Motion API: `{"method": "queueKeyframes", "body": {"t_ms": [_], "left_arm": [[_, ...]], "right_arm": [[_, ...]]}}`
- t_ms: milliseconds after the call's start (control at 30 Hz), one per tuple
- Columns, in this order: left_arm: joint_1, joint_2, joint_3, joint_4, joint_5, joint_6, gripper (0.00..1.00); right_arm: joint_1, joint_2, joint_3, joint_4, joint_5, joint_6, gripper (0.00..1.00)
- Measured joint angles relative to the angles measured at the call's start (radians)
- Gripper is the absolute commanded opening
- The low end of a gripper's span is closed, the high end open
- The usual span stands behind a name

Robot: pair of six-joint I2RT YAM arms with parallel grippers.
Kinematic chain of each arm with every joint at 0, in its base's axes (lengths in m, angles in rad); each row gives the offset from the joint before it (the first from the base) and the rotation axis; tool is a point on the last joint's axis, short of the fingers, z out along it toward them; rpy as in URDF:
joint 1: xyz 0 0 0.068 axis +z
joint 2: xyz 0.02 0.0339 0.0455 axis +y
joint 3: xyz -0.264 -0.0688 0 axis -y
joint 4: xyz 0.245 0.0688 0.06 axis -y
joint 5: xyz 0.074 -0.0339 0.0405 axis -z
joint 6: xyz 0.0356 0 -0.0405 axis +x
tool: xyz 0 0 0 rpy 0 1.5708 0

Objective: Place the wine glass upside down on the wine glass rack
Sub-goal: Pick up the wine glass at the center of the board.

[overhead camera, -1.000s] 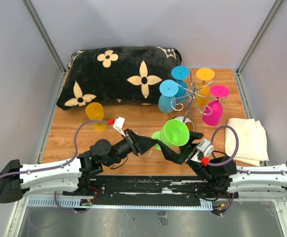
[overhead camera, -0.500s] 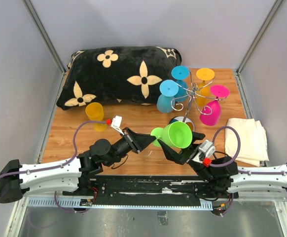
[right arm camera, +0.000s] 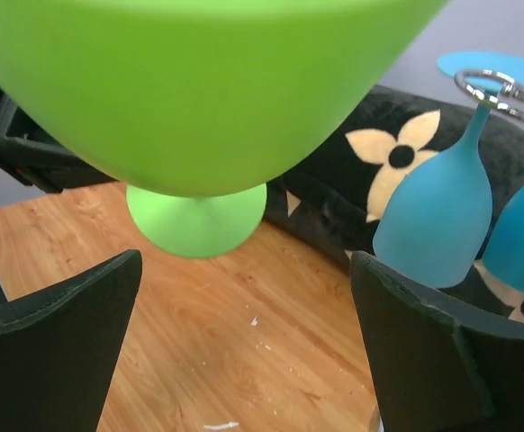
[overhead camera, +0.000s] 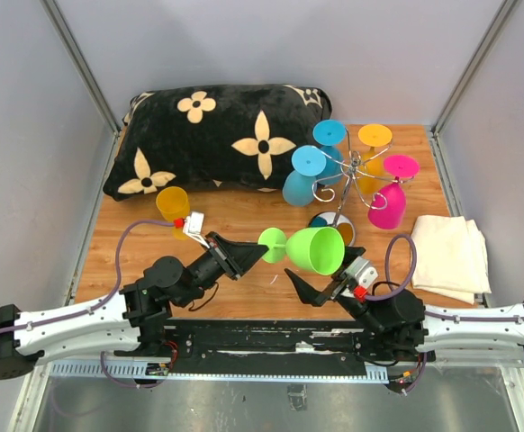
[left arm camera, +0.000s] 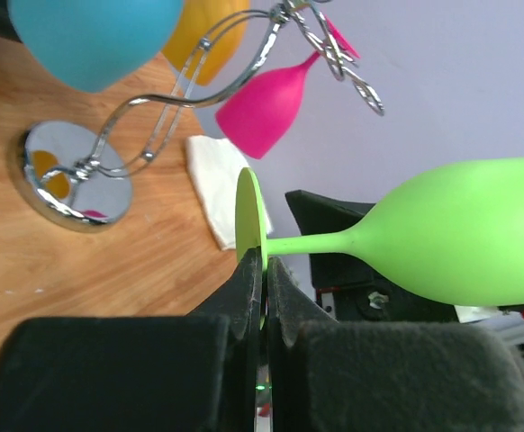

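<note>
Over the middle of the bench [overhead camera: 253, 211], toward its near edge: lime-green wine glass [overhead camera: 314, 248] on its side, foot disc pinched edge-on in the left gripper [overhead camera: 248, 252] jaws. Below the bowl, right gripper [overhead camera: 322, 273], jaws spread wide. Toward the far right corner, chrome wine glass rack [overhead camera: 352, 175].

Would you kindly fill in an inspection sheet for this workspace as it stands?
Surface: wooden table, a few pale specks.
Job's things: green wine glass level in the air; wine glass rack upright, with pink glass, orange glass and two blue glasses hung upside down.
Clutter: black flowered pillow, yellow cup, folded white cloth.
Claws: left claw shut on the glass's foot; right claw open under its bowl.
Cables: left purple cable and right purple cable loop at the wrists.
Surroundings: grey walls.
</note>
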Motion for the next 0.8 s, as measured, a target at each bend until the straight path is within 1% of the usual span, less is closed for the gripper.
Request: {"method": "queueKeyframes", "body": {"t_ms": [100,267,333,433,567,633,800], "left_arm": [[0.000,-0.031,0.028,-0.096,-0.037,0.063,0.01],[0.000,-0.122,0.116,-0.283,-0.138,0.238,0.01],[0.000,-0.171,0.151,-0.357,-0.193,0.310,0.00],[0.000,-0.242,0.211,-0.473,-0.313,0.412,0.00],[0.000,-0.289,0.275,-0.581,-0.439,0.528,0.00],[0.000,-0.298,0.303,-0.631,-0.485,0.587,0.01],[0.000,-0.289,0.359,-0.724,-0.526,0.760,0.01]], "right_arm": [[0.000,-0.027,-0.011,-0.066,0.010,0.045,0.98],[0.000,-0.056,-0.021,-0.208,0.029,0.158,0.99],[0.000,-0.053,-0.027,-0.264,0.039,0.209,0.98],[0.000,-0.023,-0.031,-0.357,0.073,0.296,0.98],[0.000,0.096,-0.020,-0.471,0.107,0.418,0.98],[0.000,0.184,0.006,-0.528,0.112,0.474,0.98],[-0.014,0.404,0.137,-0.658,0.072,0.569,0.98]]}}
